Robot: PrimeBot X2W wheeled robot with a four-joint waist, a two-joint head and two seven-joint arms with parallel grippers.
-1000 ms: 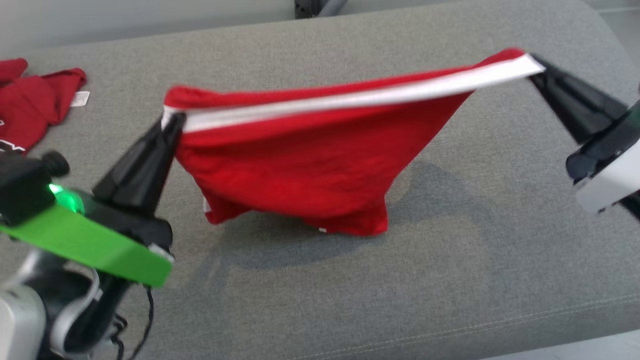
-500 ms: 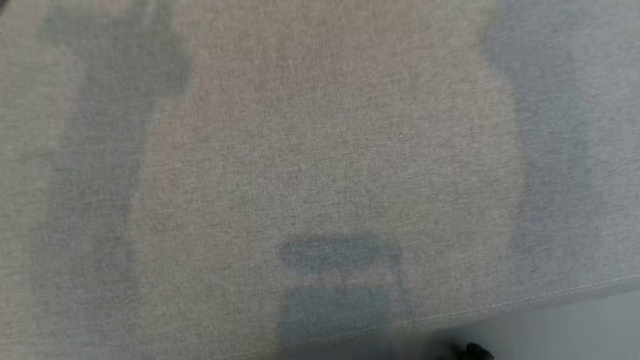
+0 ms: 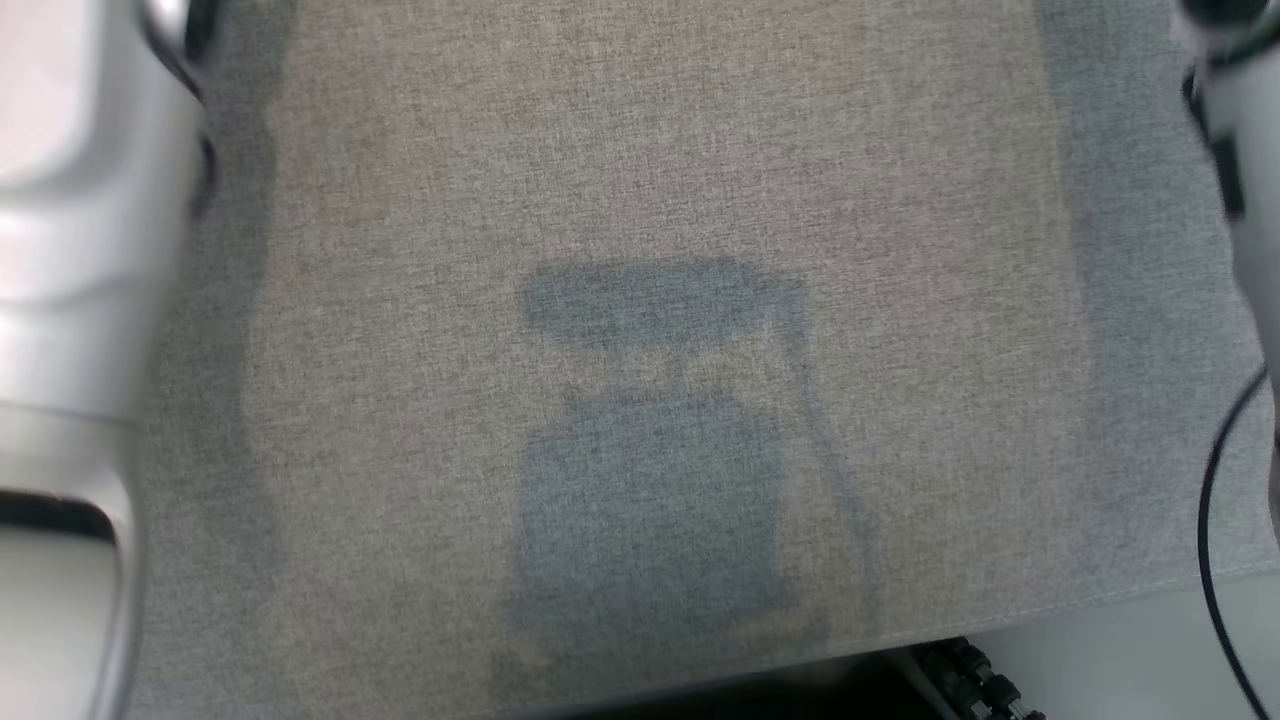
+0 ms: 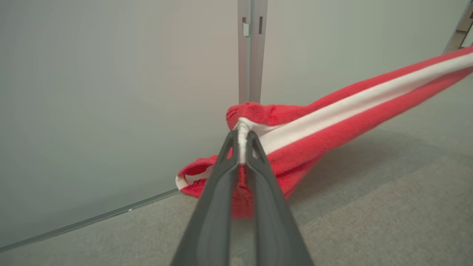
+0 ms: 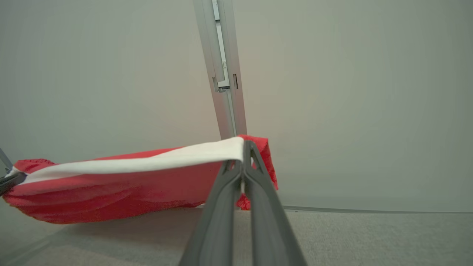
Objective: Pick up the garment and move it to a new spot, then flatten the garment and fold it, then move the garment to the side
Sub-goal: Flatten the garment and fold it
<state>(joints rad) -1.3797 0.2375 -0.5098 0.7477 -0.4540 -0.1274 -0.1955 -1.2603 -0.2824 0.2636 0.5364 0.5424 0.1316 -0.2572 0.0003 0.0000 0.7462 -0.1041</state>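
Note:
The garment (image 4: 332, 122) is red with a white stripe along its top edge. It hangs stretched between my two grippers, its lower part sagging onto the grey cushion (image 4: 369, 207). In the left wrist view my left gripper (image 4: 242, 138) is shut on one end of the striped edge. At the other end, my right gripper (image 5: 245, 147) is shut on the garment (image 5: 129, 184). The left gripper's tip (image 5: 9, 181) also shows at the far left of the right wrist view. In the head view, pale forearms stand at the left (image 3: 70, 250) and right (image 3: 1245, 130) edges.
The head view looks straight down on the grey cushion (image 3: 650, 150) with my own shadow on it. The cushion's front edge and pale floor (image 3: 1120, 660) lie at the bottom. A plain wall with a metal post (image 5: 225, 92) stands behind the cushion.
The head camera has tipped down, so the garment and both grippers have left its picture. Pale forearms have come in at its edges, and the shadow sits higher.

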